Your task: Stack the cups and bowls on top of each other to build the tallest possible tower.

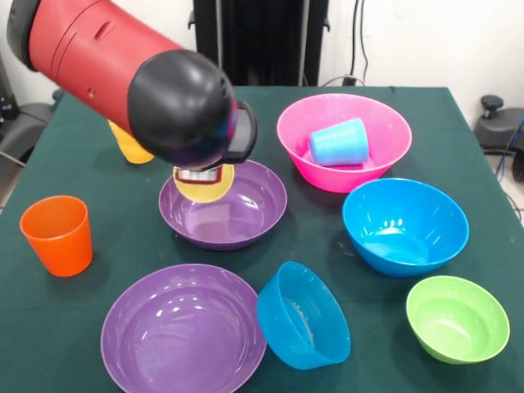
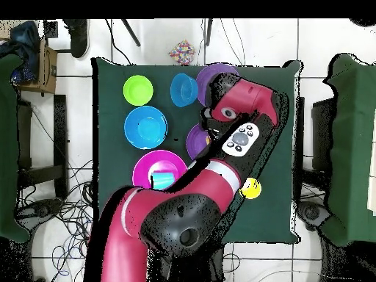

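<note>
My gripper (image 1: 200, 175) shows only as a silver base under the black wrist. It is shut on the pale yellow cup (image 1: 205, 185), which hangs tilted over the far rim of a purple bowl (image 1: 233, 214). The second purple bowl (image 1: 182, 332) sits at the front. The light blue cup (image 1: 338, 142) lies on its side in the pink bowl (image 1: 348, 172). The orange cup (image 1: 57, 233) stands at the left. One amber-yellow cup (image 1: 129, 147) stands behind the arm; the other is hidden. The big blue bowl (image 1: 405, 225), the green bowl (image 1: 456, 318) and the tilted small blue bowl (image 1: 303, 315) sit at the right and front.
The red and black arm (image 1: 123, 74) covers the table's far left and, in the overhead view, the orange cup. The table has a dark green cloth (image 1: 458, 123). The amber-yellow cup (image 2: 251, 189) shows beside the arm in the overhead view.
</note>
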